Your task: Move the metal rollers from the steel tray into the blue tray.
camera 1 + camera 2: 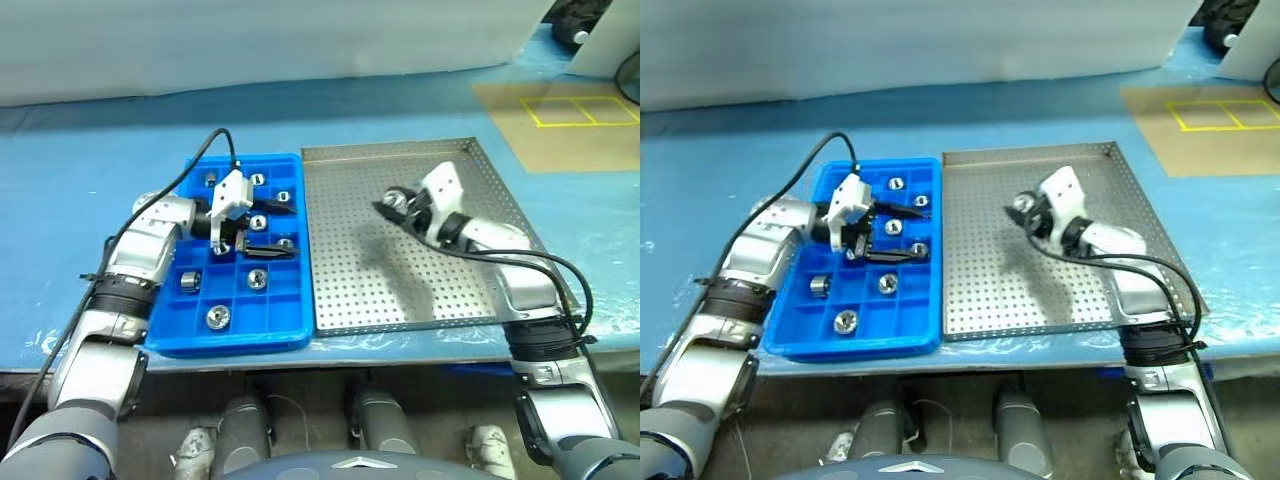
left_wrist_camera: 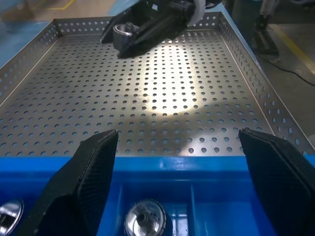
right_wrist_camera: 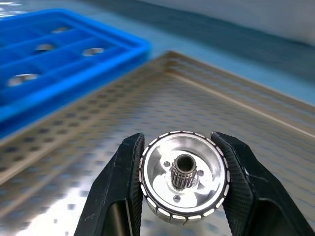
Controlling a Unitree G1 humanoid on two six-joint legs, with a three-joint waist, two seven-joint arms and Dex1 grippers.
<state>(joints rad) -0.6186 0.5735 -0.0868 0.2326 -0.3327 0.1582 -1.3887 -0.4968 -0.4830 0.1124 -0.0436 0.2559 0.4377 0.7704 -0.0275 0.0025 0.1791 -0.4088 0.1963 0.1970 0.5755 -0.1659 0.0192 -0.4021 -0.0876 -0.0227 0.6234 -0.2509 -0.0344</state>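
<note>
Above the steel tray, the right claw is shut tight on one metal roller. The blue tray sits beside that claw, touching the steel tray's rim. The left claw hangs over the blue tray with its two black fingers spread wide, holding nothing. Rollers lie in the little boxes around and under it.

From the left wrist, the two black fingers stand far apart. A roller lies in a blue box between them. Past them, over the holey steel floor, the right claw grips its roller.

From the right wrist, the roller is squeezed between both fingers, with the blue tray farther ahead.
</note>
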